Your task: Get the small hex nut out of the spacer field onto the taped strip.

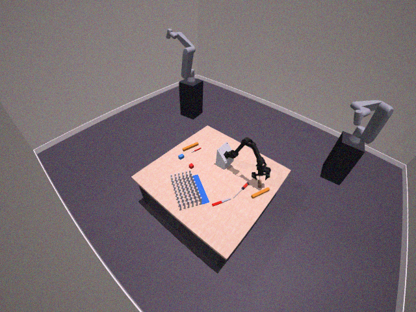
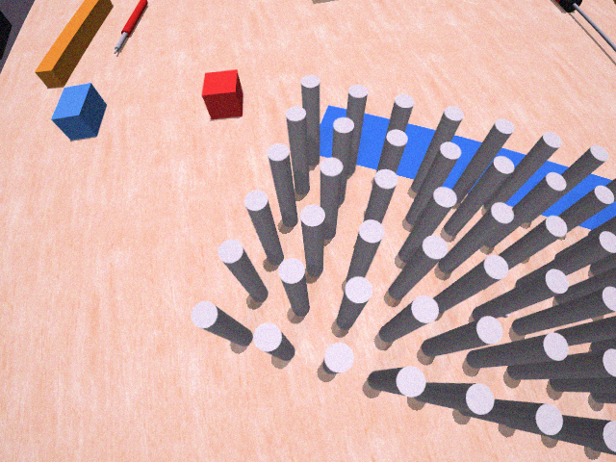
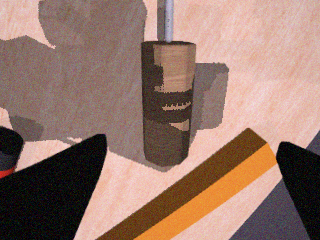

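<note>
The gripper is wide open and holds nothing, and the wooden tool handle lies just ahead of it, its length running away.

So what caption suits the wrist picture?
Open gripper above a wooden tool handle lying beside an orange bar.

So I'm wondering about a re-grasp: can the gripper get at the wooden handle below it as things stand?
Probably yes. The gripper is open, its jaws standing wide either side of the wooden handle, with nothing between them. The orange bar lies close beside the handle but does not cover it.
</note>
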Available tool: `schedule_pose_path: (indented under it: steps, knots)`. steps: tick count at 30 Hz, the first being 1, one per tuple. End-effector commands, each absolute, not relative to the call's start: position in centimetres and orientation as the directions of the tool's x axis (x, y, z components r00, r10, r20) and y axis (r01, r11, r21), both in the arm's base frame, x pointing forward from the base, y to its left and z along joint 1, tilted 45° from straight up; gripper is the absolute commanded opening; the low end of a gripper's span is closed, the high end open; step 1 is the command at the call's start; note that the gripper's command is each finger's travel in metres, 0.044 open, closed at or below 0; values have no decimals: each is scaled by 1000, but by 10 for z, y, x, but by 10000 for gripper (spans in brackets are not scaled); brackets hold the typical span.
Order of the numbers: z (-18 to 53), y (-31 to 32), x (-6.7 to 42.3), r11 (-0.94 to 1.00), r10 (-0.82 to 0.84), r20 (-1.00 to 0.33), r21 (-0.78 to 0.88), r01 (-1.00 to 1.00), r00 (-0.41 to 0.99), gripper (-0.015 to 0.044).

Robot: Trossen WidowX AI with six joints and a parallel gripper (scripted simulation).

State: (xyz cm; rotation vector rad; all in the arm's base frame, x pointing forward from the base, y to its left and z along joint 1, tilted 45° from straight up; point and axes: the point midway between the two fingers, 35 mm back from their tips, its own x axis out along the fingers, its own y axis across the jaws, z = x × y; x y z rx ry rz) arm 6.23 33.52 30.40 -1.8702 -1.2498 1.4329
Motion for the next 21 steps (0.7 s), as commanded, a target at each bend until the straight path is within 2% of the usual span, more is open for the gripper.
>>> schedule_pose_path:
  steps: [1, 9, 17, 21]
  knots:
    - [305, 335, 62, -472, 867, -497, -796, 380, 37, 440]
    - [305, 336, 62, -482, 857, -515, -788, 383, 19, 440]
    - [311, 339, 68, -564, 716, -664, -732, 382, -215, 440]
    - [312, 339, 68, -568, 704, -670, -731, 378, -236, 440]
